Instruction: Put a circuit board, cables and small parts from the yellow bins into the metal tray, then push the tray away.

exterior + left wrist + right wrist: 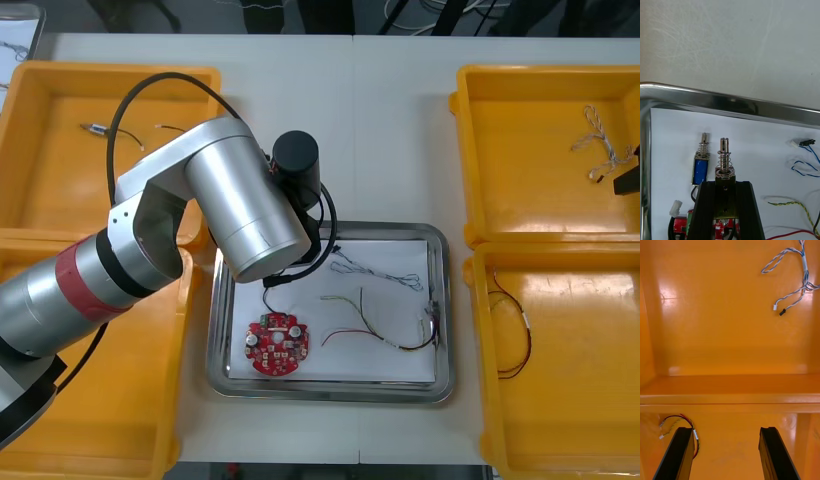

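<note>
The metal tray (443, 300), white inside, lies at the table's middle. It holds a round red circuit board (279, 345), a blue and white cable (385, 272) and a red and yellow cable (372, 335). My left arm (240, 200) reaches over the tray's far left corner. The left gripper (724, 183) is shut on a small metal part (724, 159) with a spring, just above the white floor. A second small metal part (700, 168), blue-bodied, lies beside it. My right gripper (726, 429) hangs open over the right bins, holding nothing.
Yellow bins stand in pairs at the left (40, 130) and the right (520, 150). The far left bin holds a small metal part (95, 127). A blue and white cable (600, 150) lies in the far right bin, a red and yellow cable (515, 335) in the near right one.
</note>
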`<state>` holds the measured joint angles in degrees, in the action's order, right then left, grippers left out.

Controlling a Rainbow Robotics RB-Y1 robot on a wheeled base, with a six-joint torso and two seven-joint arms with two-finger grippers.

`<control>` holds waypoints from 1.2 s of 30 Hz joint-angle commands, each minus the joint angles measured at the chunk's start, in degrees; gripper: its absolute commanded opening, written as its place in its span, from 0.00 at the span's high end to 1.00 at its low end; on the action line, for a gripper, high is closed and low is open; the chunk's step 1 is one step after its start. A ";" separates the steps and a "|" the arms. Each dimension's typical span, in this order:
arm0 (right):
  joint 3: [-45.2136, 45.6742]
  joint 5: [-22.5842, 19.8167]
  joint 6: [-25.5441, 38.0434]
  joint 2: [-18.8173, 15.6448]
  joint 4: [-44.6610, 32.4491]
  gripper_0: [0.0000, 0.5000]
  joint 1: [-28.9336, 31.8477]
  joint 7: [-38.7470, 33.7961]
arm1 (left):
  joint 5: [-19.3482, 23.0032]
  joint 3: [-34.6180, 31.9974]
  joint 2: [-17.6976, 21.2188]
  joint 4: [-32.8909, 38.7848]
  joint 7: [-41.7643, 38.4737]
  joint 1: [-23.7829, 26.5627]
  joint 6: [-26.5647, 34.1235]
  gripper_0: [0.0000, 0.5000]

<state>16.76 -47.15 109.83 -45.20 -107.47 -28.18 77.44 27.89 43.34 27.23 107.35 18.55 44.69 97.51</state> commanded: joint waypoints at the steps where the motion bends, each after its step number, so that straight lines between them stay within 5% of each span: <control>1: 3.90 -0.66 0.17 -2.87 -3.09 0.00 3.31 -2.38 | -1.17 2.28 -1.48 0.14 -3.34 -1.36 -2.42 1.00; 14: 4.87 -1.36 0.17 -2.87 -10.74 0.00 10.51 -4.40 | -3.19 4.92 -2.09 -4.78 -3.78 -1.89 -8.13 1.00; 33: 5.22 -2.68 0.17 -2.87 -16.10 0.00 15.08 -6.68 | -3.02 4.92 -2.18 -3.81 -4.75 -1.89 -8.31 0.99; 34: 5.22 -2.68 0.17 -2.87 -16.10 0.00 15.08 -6.68 | -3.02 4.92 -2.18 -3.72 -4.75 -1.89 -8.31 0.95; 36: 5.22 -2.95 0.17 -2.87 -16.01 0.00 15.08 -6.86 | -3.02 4.92 -2.18 -3.64 -5.10 -1.89 -8.22 0.39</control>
<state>19.88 -49.36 109.83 -45.50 -121.81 -13.83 74.07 25.22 47.28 26.53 101.85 18.39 43.42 89.81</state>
